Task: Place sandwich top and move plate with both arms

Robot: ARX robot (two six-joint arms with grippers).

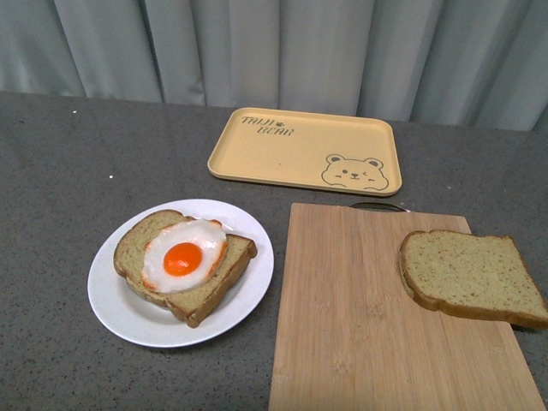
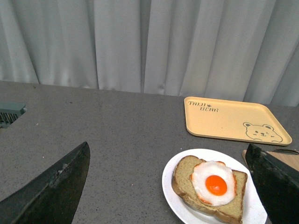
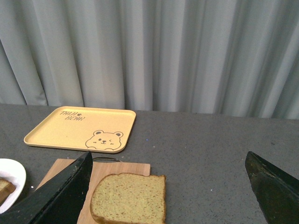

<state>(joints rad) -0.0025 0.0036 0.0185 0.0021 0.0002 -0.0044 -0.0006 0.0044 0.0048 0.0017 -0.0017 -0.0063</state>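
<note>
In the front view neither arm shows. The plate [image 1: 110, 301] sits on the grey counter [image 1: 60, 171] toward the left, carrying a bread slice [image 1: 137, 248] with a fried egg [image 1: 184, 255] on it. Just beside it, to the right, lies a bamboo cutting board [image 1: 360, 325], and the sandwich top [image 1: 471, 276] rests flat on the board's right side, its crust reaching past the board's right edge. Behind both lies a yellow bear tray [image 1: 291, 150], in front of a grey curtain [image 1: 274, 43].

In the left wrist view your left gripper [image 2: 167, 148] is released, its two dark fingers [image 2: 51, 191] spread wide and gripping nothing. The plate [image 2: 224, 155] with the egg slice lies on the counter beyond the fingertips, nearer one finger than the other and apart from both.

In the right wrist view your right gripper [image 3: 168, 154] is released too, with its fingers [image 3: 275, 186] far apart. The sandwich top [image 3: 128, 198] lies on the cutting board [image 3: 121, 167] ahead of the opening, close to one finger, though you cannot tell whether they touch. The tray [image 3: 79, 128] lies beyond the board, and an edge of the plate [image 3: 9, 172] shows at the picture's border
</note>
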